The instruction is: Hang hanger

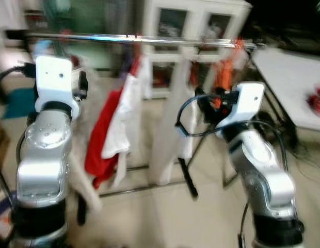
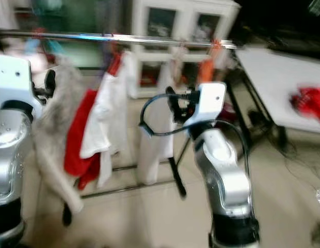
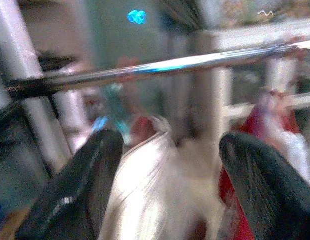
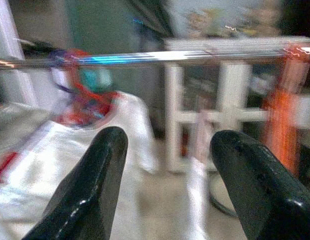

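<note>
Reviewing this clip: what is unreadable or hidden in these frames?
- Hangers on the rail: motion blur in the eye views smears their hooks.
- Red item on the white table: blurred shape in the right eye view.
- Garment beyond the left gripper: blurred in the left wrist view.

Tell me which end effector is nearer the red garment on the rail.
Left. The left end effector is raised just beside the red garment; the right end effector is farther along the rail, near orange clothes.

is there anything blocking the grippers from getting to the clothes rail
Nothing visible stands in the way. Both the left gripper and the right gripper are open and empty, facing the rail across open air. Clothes hang below the rail, not in front of it. The views are blurred, and no loose hanger can be made out.
</note>
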